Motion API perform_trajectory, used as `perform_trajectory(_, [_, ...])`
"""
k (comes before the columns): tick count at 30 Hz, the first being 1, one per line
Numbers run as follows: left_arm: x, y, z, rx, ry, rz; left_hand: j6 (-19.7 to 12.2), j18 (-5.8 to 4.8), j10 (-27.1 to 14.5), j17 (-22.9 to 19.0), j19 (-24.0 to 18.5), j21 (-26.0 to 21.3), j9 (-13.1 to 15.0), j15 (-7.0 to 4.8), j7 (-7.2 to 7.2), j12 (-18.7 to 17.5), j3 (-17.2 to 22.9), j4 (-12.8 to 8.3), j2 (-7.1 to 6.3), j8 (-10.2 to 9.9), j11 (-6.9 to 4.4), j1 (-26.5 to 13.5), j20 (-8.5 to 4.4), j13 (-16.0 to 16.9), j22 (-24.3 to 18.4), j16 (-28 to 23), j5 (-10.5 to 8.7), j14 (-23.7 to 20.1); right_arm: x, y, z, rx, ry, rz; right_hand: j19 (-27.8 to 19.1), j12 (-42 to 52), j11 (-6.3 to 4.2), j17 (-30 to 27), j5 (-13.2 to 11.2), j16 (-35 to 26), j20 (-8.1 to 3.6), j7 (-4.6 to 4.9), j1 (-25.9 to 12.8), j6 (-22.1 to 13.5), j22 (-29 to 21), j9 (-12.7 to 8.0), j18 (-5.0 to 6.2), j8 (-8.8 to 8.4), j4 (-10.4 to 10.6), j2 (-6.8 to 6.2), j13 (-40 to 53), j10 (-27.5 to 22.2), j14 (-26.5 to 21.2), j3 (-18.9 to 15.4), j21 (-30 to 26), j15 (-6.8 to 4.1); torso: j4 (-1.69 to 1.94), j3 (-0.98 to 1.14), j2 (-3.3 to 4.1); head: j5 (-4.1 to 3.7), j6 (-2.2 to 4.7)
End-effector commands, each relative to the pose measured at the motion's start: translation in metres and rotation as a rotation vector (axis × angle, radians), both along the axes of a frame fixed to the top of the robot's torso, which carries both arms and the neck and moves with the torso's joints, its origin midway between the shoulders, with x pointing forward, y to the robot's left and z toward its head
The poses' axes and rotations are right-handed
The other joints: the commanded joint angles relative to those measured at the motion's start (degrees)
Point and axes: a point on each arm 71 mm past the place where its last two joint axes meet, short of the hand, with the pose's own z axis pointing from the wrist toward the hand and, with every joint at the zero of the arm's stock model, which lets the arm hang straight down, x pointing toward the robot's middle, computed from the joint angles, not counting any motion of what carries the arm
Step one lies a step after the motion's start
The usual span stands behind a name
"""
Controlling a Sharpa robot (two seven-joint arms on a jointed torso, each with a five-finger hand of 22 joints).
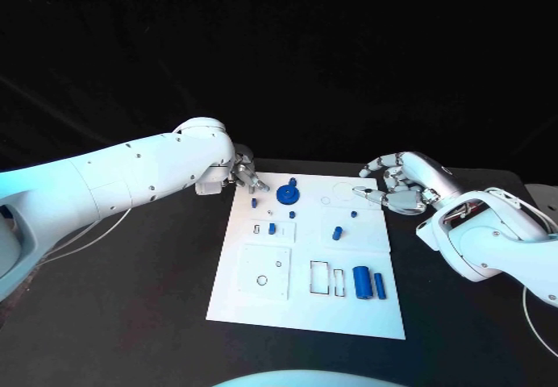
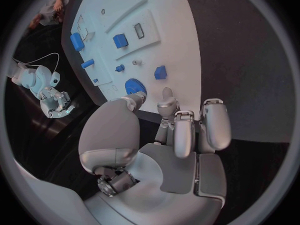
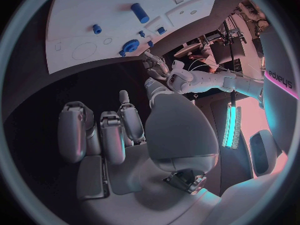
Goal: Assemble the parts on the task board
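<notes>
The white task board (image 1: 308, 266) lies mid-table. A blue gear (image 1: 287, 193) stands near its far edge, with small blue parts (image 1: 337, 233) spread below it and two blue cylinders (image 1: 370, 282) lying at the near right. My left hand (image 1: 247, 173) hovers at the board's far left corner, fingers apart and holding nothing. In the left wrist view the left hand (image 2: 181, 130) reaches toward the small blue block beside the gear (image 2: 133, 86). My right hand (image 1: 399, 184) hangs over the far right corner, fingers loosely bent around nothing. The right wrist view shows the right hand (image 3: 119, 135) before the board (image 3: 81, 15).
Black table surrounds the board on all sides. The board carries rectangular slots (image 1: 320, 276) and a raised plate (image 1: 265, 272) in its near half. A faint round outline (image 1: 345, 193) marks the far right area near my right hand.
</notes>
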Motion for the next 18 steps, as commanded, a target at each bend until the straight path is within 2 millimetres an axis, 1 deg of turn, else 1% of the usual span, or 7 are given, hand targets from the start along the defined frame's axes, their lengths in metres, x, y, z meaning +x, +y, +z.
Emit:
perform_trajectory(1, [-0.0016,-0.0016,-0.0039,0.008,0.044,-0.021,0.12,-0.12,-0.39,14.15,-0.06,0.05,-0.08,0.42,0.41,-0.20,-0.34,0.04,0.38,-0.19,-0.04,0.00,0.26,-0.05,-0.04,0.14,0.01,5.69,-0.0005,0.0010,0.0002,0.000,-0.009,0.004,-0.30,-0.20,0.01,13.90,0.11,-0.28,0.00,0.15,-0.45,-0.36,6.69,-0.10,1.14,0.33,-0.04,0.27,2.75,-0.29,5.66,-0.35,-0.26,-0.25,0.01,0.07,0.04,0.05,-0.16])
perform_trajectory(2, [-0.0017,-0.0014,-0.0045,0.011,0.049,-0.022,0.12,-0.12,-0.39,14.15,-0.06,0.05,-0.08,0.42,0.41,-0.20,-0.34,0.04,0.38,-0.19,-0.04,0.00,0.26,-0.05,-0.04,0.14,0.01,5.69,-0.0005,0.0010,0.0003,0.000,-0.010,0.004,-0.39,-0.24,0.01,13.83,0.18,-0.31,0.00,0.15,-0.44,-0.37,6.59,-0.10,1.17,0.34,-0.05,0.28,2.71,-0.33,5.64,-0.34,-0.43,-0.25,0.00,0.11,0.06,0.14,-0.20])
perform_trajectory(6, [-0.0022,0.0000,-0.0060,0.023,0.061,-0.026,0.11,-0.10,-0.58,14.16,-0.12,0.00,-0.17,0.44,0.44,-0.41,-0.50,0.03,0.45,-0.28,-0.02,-0.06,0.28,-0.34,-0.14,0.15,0.00,5.70,-0.0006,0.0010,0.0004,0.001,-0.011,0.003,-0.39,-0.24,0.01,13.83,0.18,-0.31,0.00,0.15,-0.44,-0.37,6.59,-0.10,1.17,0.34,-0.05,0.28,2.71,-0.33,5.64,-0.34,-0.43,-0.25,0.06,0.13,0.04,0.08,-0.24])
perform_trajectory(9, [-0.0025,0.0006,-0.0064,0.026,0.064,-0.028,0.11,-0.10,-0.58,14.16,-0.12,0.00,-0.17,0.44,0.44,-0.41,-0.50,0.03,0.45,-0.28,-0.02,-0.06,0.28,-0.34,-0.14,0.15,0.00,5.70,-0.0005,0.0008,0.0004,0.001,-0.011,0.003,-0.39,-0.24,0.01,13.83,0.18,-0.31,0.00,0.15,-0.44,-0.37,6.59,-0.10,1.17,0.34,-0.05,0.28,2.71,-0.33,5.64,-0.34,-0.43,-0.25,0.11,0.09,0.02,0.10,-0.30])
perform_trajectory(13, [-0.0037,0.0002,-0.0069,0.031,0.072,-0.035,0.12,-0.11,-0.62,14.21,-0.11,0.01,-0.21,0.46,0.45,-0.45,-0.57,0.03,0.50,-0.32,0.00,-0.09,0.29,-0.39,-0.10,0.17,0.00,5.71,-0.0004,0.0011,0.0004,0.001,-0.012,0.003,-0.39,-0.24,0.01,13.83,0.18,-0.31,0.00,0.15,-0.44,-0.37,6.59,-0.10,1.17,0.34,-0.05,0.28,2.71,-0.33,5.64,-0.34,-0.43,-0.25,0.02,0.08,0.01,0.28,-0.41])
perform_trajectory(18, [-0.0048,-0.0007,-0.0076,0.037,0.085,-0.044,0.17,-0.13,-0.63,14.23,-0.07,0.06,-0.26,0.46,0.44,-0.44,-0.61,-0.02,0.59,-0.35,0.00,-0.02,0.31,-0.39,-0.01,0.19,0.01,5.72,-0.0002,0.0012,0.0003,0.001,-0.012,0.003,-0.39,-0.24,0.01,13.83,0.18,-0.31,0.00,0.15,-0.44,-0.37,6.59,-0.10,1.17,0.34,-0.05,0.28,2.71,-0.33,5.64,-0.34,-0.43,-0.25,0.03,0.07,-0.04,0.24,-0.48])
